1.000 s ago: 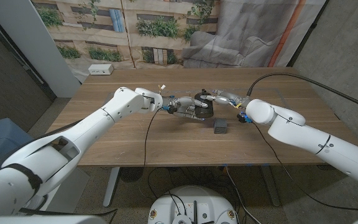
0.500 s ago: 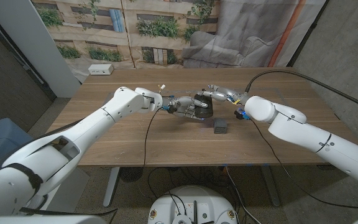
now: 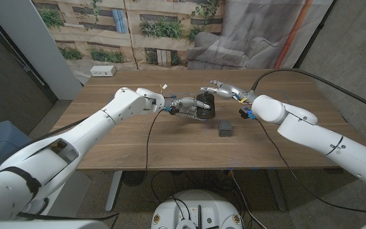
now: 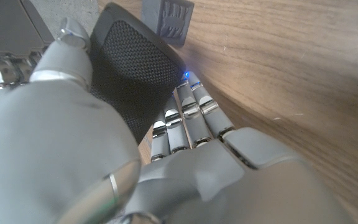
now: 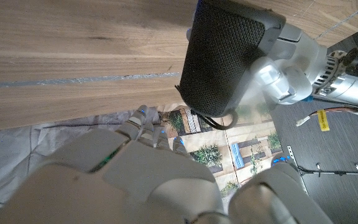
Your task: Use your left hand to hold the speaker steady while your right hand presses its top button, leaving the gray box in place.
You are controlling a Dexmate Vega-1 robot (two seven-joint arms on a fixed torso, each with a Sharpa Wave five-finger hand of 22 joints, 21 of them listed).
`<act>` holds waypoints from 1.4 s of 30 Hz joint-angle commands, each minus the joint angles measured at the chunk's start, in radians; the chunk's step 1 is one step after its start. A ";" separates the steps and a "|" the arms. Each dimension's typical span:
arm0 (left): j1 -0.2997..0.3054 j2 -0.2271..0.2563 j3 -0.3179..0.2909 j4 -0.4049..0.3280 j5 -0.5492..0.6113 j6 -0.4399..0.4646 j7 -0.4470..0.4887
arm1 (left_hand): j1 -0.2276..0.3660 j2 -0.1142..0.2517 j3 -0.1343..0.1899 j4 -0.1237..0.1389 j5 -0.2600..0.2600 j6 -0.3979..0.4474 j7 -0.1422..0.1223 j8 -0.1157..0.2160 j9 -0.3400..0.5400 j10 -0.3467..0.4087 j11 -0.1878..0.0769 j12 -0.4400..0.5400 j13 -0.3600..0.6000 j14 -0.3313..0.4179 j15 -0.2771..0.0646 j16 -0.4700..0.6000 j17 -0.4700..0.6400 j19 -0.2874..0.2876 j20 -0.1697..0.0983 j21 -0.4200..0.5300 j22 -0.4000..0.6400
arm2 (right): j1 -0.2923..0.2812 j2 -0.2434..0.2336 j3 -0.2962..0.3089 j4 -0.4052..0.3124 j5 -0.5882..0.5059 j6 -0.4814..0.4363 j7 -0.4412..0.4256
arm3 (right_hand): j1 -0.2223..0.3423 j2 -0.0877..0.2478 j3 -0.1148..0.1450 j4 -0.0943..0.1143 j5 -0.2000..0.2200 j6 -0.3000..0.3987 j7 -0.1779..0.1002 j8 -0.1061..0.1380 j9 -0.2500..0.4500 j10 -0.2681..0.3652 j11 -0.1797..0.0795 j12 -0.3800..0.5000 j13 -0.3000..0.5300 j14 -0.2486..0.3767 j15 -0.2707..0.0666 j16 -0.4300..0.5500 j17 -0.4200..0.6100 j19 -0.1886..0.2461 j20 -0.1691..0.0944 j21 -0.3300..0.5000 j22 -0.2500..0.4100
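Your left hand [image 3: 186,108] is gripping the speaker [image 3: 204,106], steadying it. Your right hand [image 3: 216,88] is hovering open above it, so the press looks undone; the gray box [image 3: 225,130] is sitting nearby.

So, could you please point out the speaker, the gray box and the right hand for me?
speaker [image 3: 204,106], head view, on its dark body.
gray box [image 3: 225,130], head view, on its top face.
right hand [image 3: 218,87], head view, on the middle of the hand.

Speaker [image 4: 129,74]: matt black woven mesh cloth with a smooth dark plastic rim. Gray box [image 3: 225,130]: matt, ribbed face. Table [image 3: 138,146]: smooth wood with visible grain, low sheen. Left hand [image 4: 185,124]: glossy metal finger segments under a matt pale-gray plastic shell.
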 commanded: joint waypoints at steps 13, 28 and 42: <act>0.119 0.097 -0.028 -0.111 0.158 -0.218 0.090 | -0.105 0.250 0.083 0.046 0.004 0.279 -0.066 -0.002 0.003 0.190 -0.182 -0.004 -0.002 0.120 -0.249 -0.011 -0.002 -0.006 -0.103 0.000 0.004 | -0.051 0.079 0.075 0.123 0.093 0.100 -0.134 | 0.011 0.014 -0.008 -0.001 0.014 -0.147 -0.008 0.009 0.004 -0.040 0.000 0.006 0.002 -0.021 -0.010 0.010 0.001 0.028 -0.004 0.009 0.002; 0.194 0.141 -0.046 -0.081 0.311 -0.482 0.092 | -0.112 0.248 0.087 0.049 0.003 0.267 -0.066 -0.015 0.004 0.170 -0.185 -0.017 -0.001 0.081 -0.246 -0.037 -0.010 -0.036 -0.103 -0.013 0.003 | -0.073 0.165 0.107 0.236 0.202 0.190 -0.214 | 0.015 0.019 -0.010 -0.001 0.019 -0.130 -0.009 0.010 0.003 -0.023 -0.003 0.007 0.002 -0.007 -0.010 0.012 0.000 0.041 -0.005 0.010 0.002; 0.241 0.152 -0.079 -0.026 0.402 -0.669 0.090 | -0.119 0.248 0.089 0.050 0.002 0.251 -0.070 -0.030 0.004 0.143 -0.186 -0.031 0.002 0.045 -0.245 -0.054 -0.012 -0.060 -0.106 -0.021 0.003 | -0.060 0.235 0.102 0.349 0.308 0.293 -0.211 | 0.020 0.023 -0.012 -0.003 0.021 -0.129 -0.009 0.005 0.003 -0.023 -0.001 0.003 0.001 -0.020 -0.010 0.005 -0.002 0.027 -0.004 0.003 0.002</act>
